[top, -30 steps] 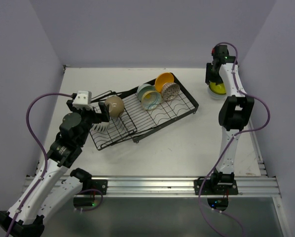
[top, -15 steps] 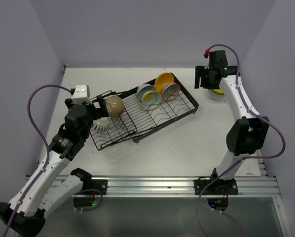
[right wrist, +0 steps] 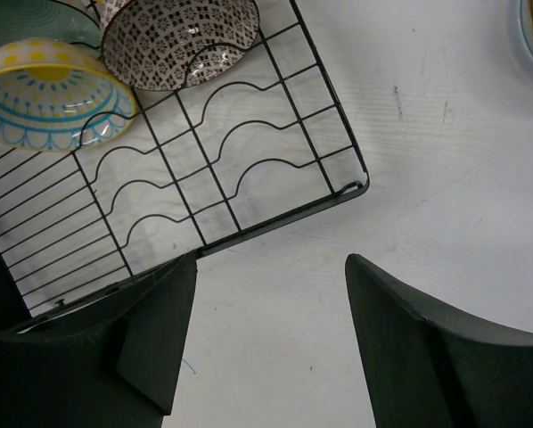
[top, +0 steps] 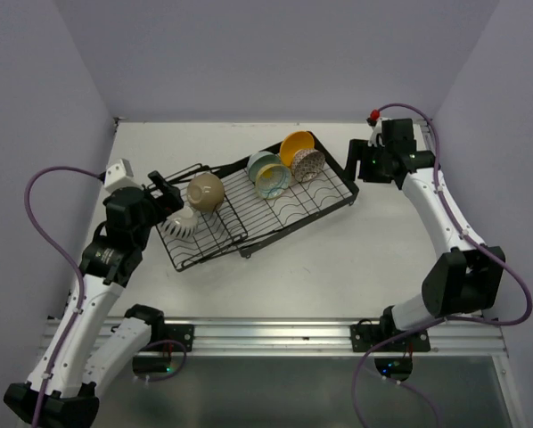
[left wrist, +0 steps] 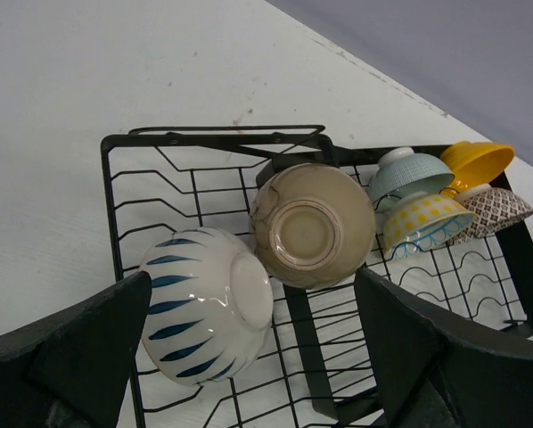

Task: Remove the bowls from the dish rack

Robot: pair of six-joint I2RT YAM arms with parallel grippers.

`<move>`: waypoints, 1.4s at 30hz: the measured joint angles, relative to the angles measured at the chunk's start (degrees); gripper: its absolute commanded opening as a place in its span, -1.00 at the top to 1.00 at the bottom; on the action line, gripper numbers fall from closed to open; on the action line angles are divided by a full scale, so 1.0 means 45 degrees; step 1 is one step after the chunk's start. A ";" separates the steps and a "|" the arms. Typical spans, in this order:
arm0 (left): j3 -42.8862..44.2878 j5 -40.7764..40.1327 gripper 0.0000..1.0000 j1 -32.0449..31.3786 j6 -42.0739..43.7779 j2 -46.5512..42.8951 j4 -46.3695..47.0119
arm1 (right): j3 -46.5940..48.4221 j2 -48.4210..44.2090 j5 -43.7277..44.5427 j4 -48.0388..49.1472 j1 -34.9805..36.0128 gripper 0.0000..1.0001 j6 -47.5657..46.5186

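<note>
Step in hand, as judged: reaching for the next bowl. Left gripper, wide open and empty, hovers over the beige bowl and striped bowl at the dish rack's left end. Right gripper, jaws apart and empty, hangs above the rack's right corner. Next move calls for a descent and a rim pinch. White table, lilac walls.

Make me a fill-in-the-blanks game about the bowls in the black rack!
The white bowl beside the beige bowl has ___ stripes.
Counting those two, the dish rack holds ___ in all.
The right tool has its jaws ___, with nothing between them.
Missing words: blue, six, open.
</note>
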 measured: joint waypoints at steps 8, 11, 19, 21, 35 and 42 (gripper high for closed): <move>-0.0253 0.1350 -1.00 0.1331 -0.0962 -0.0325 -0.0447 | -0.0777 -0.0729 -0.0559 0.0690 0.0024 -0.44 0.0175; -0.0534 0.1647 -1.00 0.1413 -0.1243 -0.0355 -0.0670 | -0.1044 -0.0729 -0.0699 0.0792 0.0049 -0.45 0.0233; -0.0942 0.1739 -1.00 0.1447 -0.1894 -0.0539 -0.1812 | -0.1190 -0.0729 -0.0942 0.1035 0.0107 -0.45 0.0291; -0.1001 0.1695 -1.00 0.1447 -0.2006 -0.0690 -0.1923 | -0.1195 -0.0729 -0.1001 0.1069 0.0107 -0.45 0.0316; -0.1705 0.1817 -1.00 0.1447 -0.2404 -0.0350 -0.1802 | -0.1404 -0.0724 -0.1044 0.1234 0.0165 -0.46 0.0384; -0.1729 0.1739 -1.00 0.1447 -0.2404 -0.0364 -0.1535 | -0.1404 -0.0724 -0.1039 0.1302 0.0189 -0.46 0.0384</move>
